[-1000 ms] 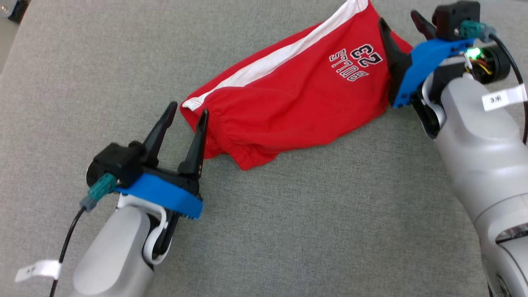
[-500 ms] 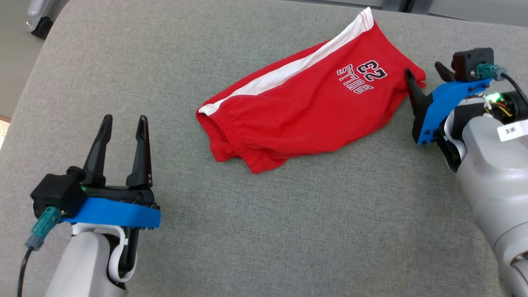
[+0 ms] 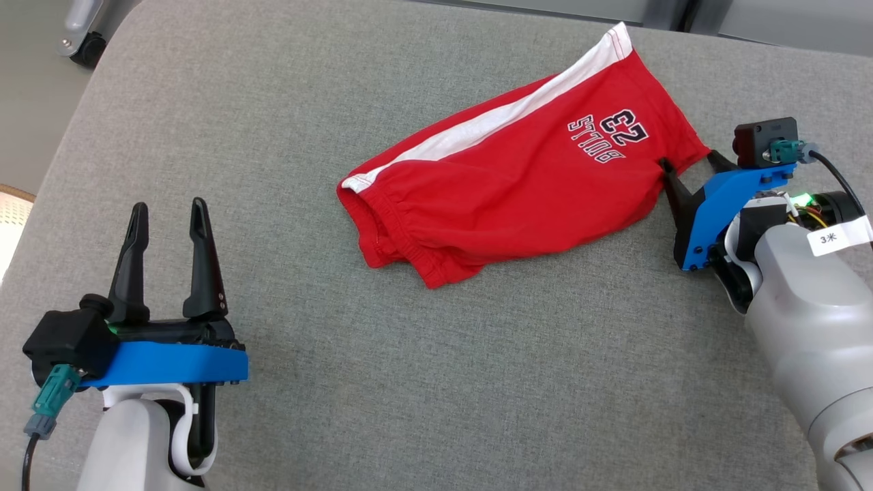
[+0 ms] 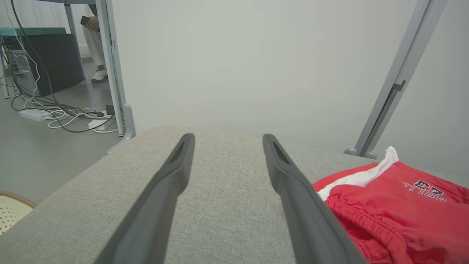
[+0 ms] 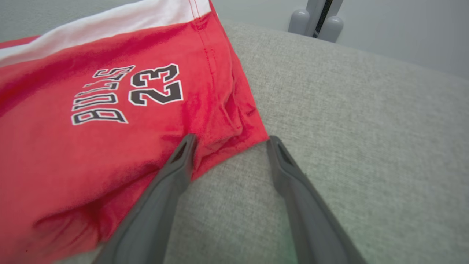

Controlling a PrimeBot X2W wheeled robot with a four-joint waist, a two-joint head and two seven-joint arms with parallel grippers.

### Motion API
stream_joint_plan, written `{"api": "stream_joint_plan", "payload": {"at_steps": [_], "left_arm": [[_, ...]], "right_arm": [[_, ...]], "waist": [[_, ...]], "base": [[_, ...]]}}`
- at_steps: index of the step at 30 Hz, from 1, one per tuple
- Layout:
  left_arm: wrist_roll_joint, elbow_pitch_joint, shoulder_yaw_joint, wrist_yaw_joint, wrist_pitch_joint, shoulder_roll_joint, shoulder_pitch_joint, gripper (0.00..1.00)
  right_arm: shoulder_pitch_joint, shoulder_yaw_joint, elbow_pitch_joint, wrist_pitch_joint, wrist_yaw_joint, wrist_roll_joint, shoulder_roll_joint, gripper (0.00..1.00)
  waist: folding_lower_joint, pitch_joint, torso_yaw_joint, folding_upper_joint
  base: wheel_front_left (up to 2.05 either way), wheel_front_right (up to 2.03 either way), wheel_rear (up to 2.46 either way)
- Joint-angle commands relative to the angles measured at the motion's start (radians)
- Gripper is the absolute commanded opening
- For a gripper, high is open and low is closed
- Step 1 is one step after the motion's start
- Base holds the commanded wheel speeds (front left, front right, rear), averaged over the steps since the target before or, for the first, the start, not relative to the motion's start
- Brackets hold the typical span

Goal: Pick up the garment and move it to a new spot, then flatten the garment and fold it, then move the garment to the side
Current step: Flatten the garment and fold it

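Observation:
The garment point(image 3: 518, 191) is a pair of red shorts with a white side stripe and "BULLS 23" print. It lies folded and slightly rumpled on the grey padded surface point(image 3: 409, 382). My left gripper point(image 3: 168, 208) stands open at the lower left, well apart from the waistband end. The left wrist view has the left gripper point(image 4: 228, 138) empty over bare padding, the garment point(image 4: 395, 205) off to its right. My right gripper point(image 3: 689, 162) is open at the garment's right corner. Seen from the right wrist, the right gripper point(image 5: 231, 139) frames that corner of the garment point(image 5: 91, 157) without holding it.
The padded surface ends at a rounded left edge, with floor and a caster wheel point(image 3: 85, 44) beyond. A cream woven object point(image 3: 13, 211) sits off that edge. Past the far edge are metal posts point(image 4: 395, 84), floor cables point(image 4: 62, 113) and a seated person's legs point(image 4: 96, 47).
The head camera has shifted. The open left gripper has drawn back from the garment's end, far toward the lower left, and the open right one has come down at the garment's right corner. The garment lies where it was.

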Motion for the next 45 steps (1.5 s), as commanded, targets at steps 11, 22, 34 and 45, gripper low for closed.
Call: {"api": "stream_joint_plan", "payload": {"at_steps": [11,22,34,45], "left_arm": [[0.019,0.010,0.017,0.000,-0.004,-0.021,0.007,1.00],[0.044,-0.006,0.049,0.000,-0.004,-0.002,0.070,1.00],[0.068,-0.027,0.084,0.000,-0.005,0.000,0.143,1.00],[0.072,-0.026,0.080,0.000,-0.005,0.003,0.157,1.00]], "right_arm": [[0.036,-0.019,0.004,-0.068,0.000,0.052,0.029,0.00],[0.201,-0.003,-0.135,-0.166,0.000,0.175,0.036,0.00],[0.515,-0.052,-0.381,-0.173,0.000,0.310,-0.034,0.00],[0.638,-0.160,-0.461,-0.174,0.000,0.311,-0.029,0.00]], "waist": [[0.0001,-0.017,-0.019,-0.0001],[0.0001,-0.100,-0.112,-0.0001],[0.0001,-0.151,-0.203,-0.0001],[0.0001,-0.168,-0.223,-0.0001]], "base": [[0.00,0.00,0.00],[0.00,0.00,0.00],[0.00,0.00,0.00],[0.00,0.00,0.00]]}}
